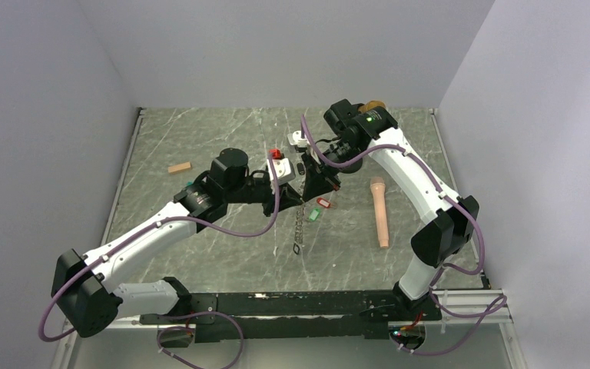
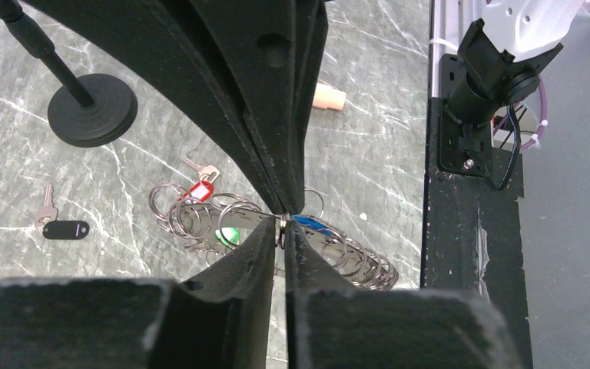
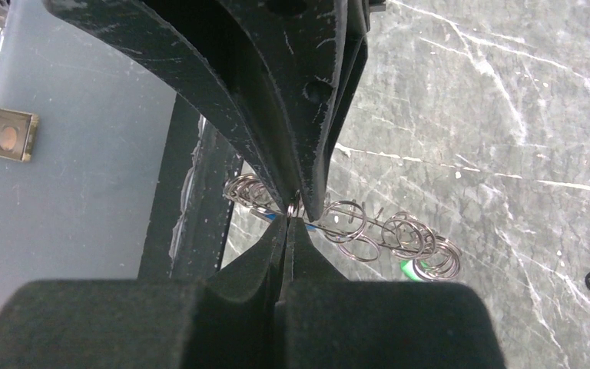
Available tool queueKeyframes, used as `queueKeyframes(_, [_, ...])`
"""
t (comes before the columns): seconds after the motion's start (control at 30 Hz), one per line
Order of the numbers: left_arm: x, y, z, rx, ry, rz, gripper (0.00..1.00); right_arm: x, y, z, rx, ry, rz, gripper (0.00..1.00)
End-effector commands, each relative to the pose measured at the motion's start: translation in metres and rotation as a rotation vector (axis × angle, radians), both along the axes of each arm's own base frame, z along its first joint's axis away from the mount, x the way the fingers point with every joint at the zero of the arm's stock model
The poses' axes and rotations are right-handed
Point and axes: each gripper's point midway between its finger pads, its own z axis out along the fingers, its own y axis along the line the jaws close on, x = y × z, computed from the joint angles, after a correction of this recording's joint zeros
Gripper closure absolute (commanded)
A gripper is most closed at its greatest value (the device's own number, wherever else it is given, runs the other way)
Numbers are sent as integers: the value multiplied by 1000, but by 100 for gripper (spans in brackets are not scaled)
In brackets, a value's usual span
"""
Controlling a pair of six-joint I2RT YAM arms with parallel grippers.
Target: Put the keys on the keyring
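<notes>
Both grippers (image 2: 285,224) (image 3: 293,213) tip-to-tip, tight on keyring (image 1: 299,219)

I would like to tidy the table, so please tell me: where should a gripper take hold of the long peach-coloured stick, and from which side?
Grip the peach-coloured stick around its slim middle, coming straight down from above and closing across its narrow width. It lies flat on the table, apart from other things, with room along both long sides.

keys (image 2: 200,190): seemingly 4, blue half-hidden | keyring (image 1: 299,223): 1 | stand (image 2: 96,111): 1
</notes>
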Motion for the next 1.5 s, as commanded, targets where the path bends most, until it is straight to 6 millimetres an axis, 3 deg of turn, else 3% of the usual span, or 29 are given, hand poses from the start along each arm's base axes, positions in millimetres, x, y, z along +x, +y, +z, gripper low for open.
queueKeyframes(0.0, [-1,-6,17,-32,-27,-25,92,-5,6,14,65,-9,24,100])
queueKeyframes(0.07, [-1,-7,19,-37,-32,-24,100,-6,7,13,65,-10,27,100])
queueKeyframes(0.27, [-2,-3,26,-77,-53,9,100,-7,8,14,75,7,22,100])
queueKeyframes(0.4, [-1,3,33,-152,-48,69,100,-6,8,23,112,20,2,77])
queueKeyframes(0.5, [-4,6,37,-216,-21,97,100,-3,6,33,156,21,-34,72])
queueKeyframes(0.63, [-4,9,44,-293,-25,130,100,0,6,37,187,55,-82,71])
queueKeyframes(0.83, [-1,13,53,-369,-42,165,100,-5,6,27,181,130,-109,71])
queueKeyframes(1.37, [2,20,60,-442,-72,213,100,-4,8,23,171,163,-128,72])
queueKeyframes(1.47, [2,22,61,-455,-75,221,100,-3,8,23,167,164,-135,83])
